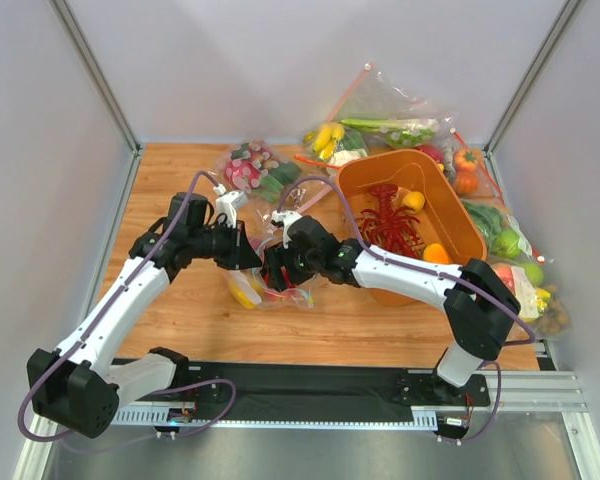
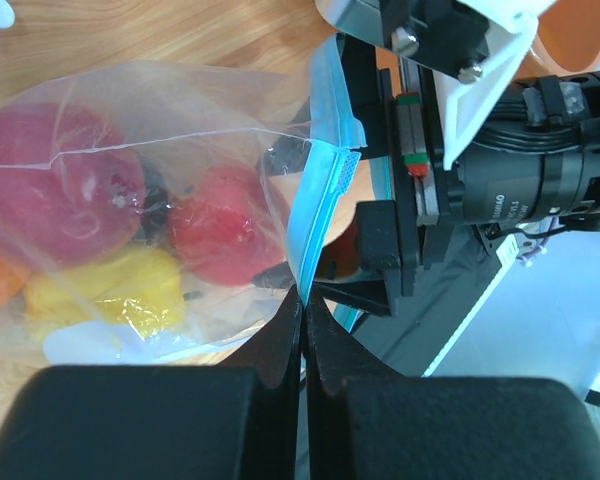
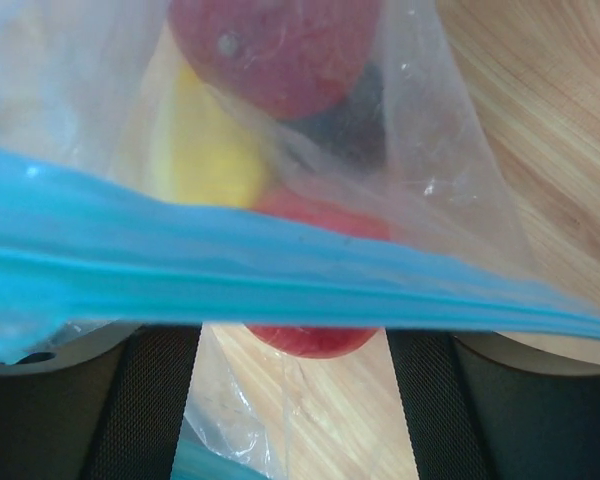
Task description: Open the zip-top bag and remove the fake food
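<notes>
The zip-top bag (image 1: pixel 263 290) lies on the table between my two grippers, clear with a teal-blue zip strip (image 2: pixel 320 205). Inside it is the fake food: two round red fruits (image 2: pixel 220 228), a yellow one (image 2: pixel 110 295), an orange one at the left edge and a dark one behind. My left gripper (image 2: pixel 305 300) is shut on one lip of the zip strip. My right gripper (image 1: pixel 277 266) faces it at the bag's mouth. In the right wrist view its fingers (image 3: pixel 155 400) stand wide apart, with the zip strip (image 3: pixel 280 275) stretched across in front of them and a red fruit (image 3: pixel 270 45) beyond.
An orange bin (image 1: pixel 450 215) to the right holds a red toy lobster (image 1: pixel 388 225) and small yellow and orange pieces. Several other bags of toy food (image 1: pixel 260 170) lie along the back and right edges. Grey walls close in the table.
</notes>
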Available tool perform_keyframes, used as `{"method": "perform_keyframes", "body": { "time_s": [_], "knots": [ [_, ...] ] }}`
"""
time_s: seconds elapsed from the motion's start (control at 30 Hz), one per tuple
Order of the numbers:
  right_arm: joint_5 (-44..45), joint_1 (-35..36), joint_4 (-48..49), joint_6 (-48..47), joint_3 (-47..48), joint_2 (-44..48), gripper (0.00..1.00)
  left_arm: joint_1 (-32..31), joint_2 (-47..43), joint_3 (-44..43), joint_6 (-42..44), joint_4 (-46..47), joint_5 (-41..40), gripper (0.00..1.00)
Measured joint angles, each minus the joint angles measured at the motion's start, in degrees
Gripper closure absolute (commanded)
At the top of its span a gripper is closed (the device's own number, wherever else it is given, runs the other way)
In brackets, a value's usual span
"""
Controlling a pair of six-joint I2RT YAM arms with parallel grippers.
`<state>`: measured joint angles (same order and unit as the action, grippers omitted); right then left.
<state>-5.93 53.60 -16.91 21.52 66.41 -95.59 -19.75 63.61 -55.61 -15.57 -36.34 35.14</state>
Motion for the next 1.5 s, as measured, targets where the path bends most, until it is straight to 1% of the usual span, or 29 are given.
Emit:
{"method": "perform_keyframes", "body": {
  "time_s": [0.57, 0.73, 0.9, 0.97, 1.0, 1.03, 1.1, 1.13, 1.2, 1.33, 1.5],
  "knots": [
    [4.92, 2.08, 2.69, 3.43, -0.57, -4.74, 0.17, 0.11, -0.31, 1.62, 0.07, 0.9, -0.24, 1.0],
    [5.64, 2.73, 5.29, 5.2, -1.07, -6.91, 0.17, 0.57, -0.31, 2.82, 0.04, 0.81, -1.03, 1.0],
    [6.82, 2.91, 7.98, 5.9, -1.11, -8.31, 0.2, 0.55, -0.66, 2.86, 0.07, 1.03, -0.76, 1.0],
    [7.39, 3.02, 9.09, 5.88, -1.11, -8.85, 0.3, 0.55, -0.72, 2.86, 0.04, 1.22, -0.57, 1.0],
    [7.56, 3.08, 9.57, 5.84, -1.07, -9.05, 0.4, 0.52, -0.72, 2.93, 0.02, 1.68, -0.37, 1.0],
    [7.8, 3.19, 9.92, 5.92, -0.98, -9.27, 0.56, 0.48, -0.72, 2.97, 0.09, 1.9, -0.11, 1.0],
    [8.11, 3.34, 10.25, 5.9, -0.74, -9.57, 0.67, 0.44, -0.72, 2.99, 0.26, 2.08, 0.02, 1.0],
    [8.13, 3.37, 10.27, 5.86, -0.63, -9.66, 0.77, 0.44, -0.72, 2.99, 0.48, 2.1, 0.02, 1.0],
    [8.15, 3.39, 10.14, 5.81, -0.55, -9.66, 0.82, 0.39, -0.72, 2.99, 0.94, 2.1, -0.02, 1.0],
    [8.2, 3.48, 9.4, 5.7, -0.46, -9.25, 0.82, 0.31, -0.66, 2.99, 2.49, 1.86, -0.02, 1.0],
    [8.96, 3.52, 5.84, 5.7, -0.35, -7.96, 0.82, -0.33, -0.63, 2.97, 4.17, 1.62, -0.48, 1.0]
  ]
}}
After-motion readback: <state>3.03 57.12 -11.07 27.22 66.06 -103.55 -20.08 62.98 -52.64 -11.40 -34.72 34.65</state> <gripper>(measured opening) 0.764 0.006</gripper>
